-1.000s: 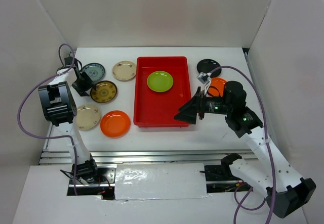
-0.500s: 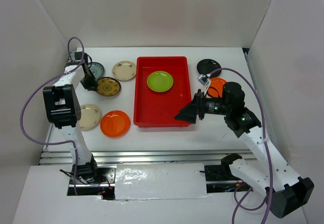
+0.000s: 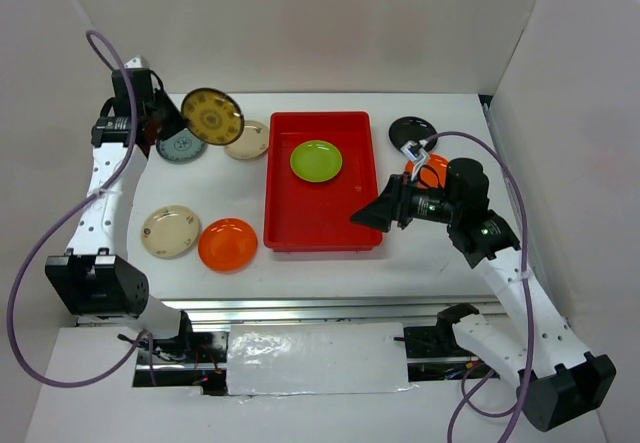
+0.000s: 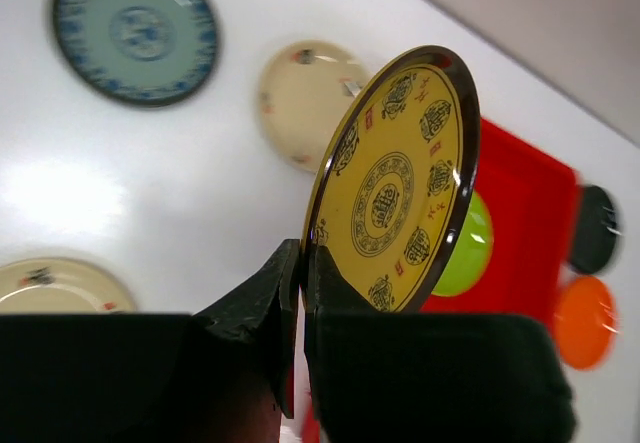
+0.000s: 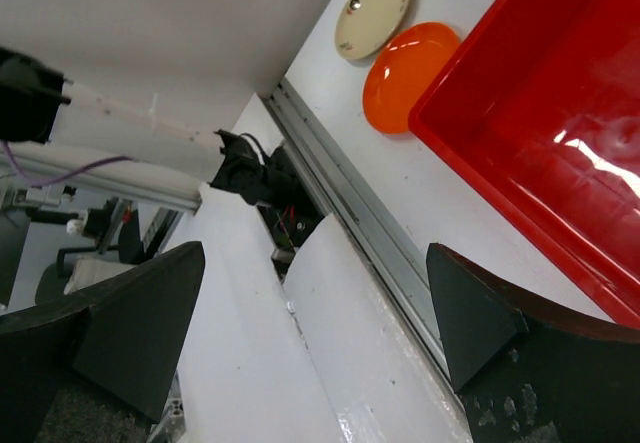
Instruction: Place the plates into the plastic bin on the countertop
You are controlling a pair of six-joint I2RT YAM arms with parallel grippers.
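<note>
Gripping the gold-patterned plate (image 4: 395, 188) by its rim, left end effector (image 4: 302, 263) holds it tilted above the surface (image 3: 300, 263); right end effector (image 3: 385, 213) gapes open at the red bin (image 3: 320, 203).

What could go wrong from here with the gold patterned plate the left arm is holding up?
The left gripper pinches the gold patterned plate only by its rim, tilted on edge, so it could slip and drop onto the cream plate or blue plate below. The right gripper hangs open at the near right corner of the red bin and might get in the way. The lime green plate in the bin could leave the new one resting crooked.
</note>
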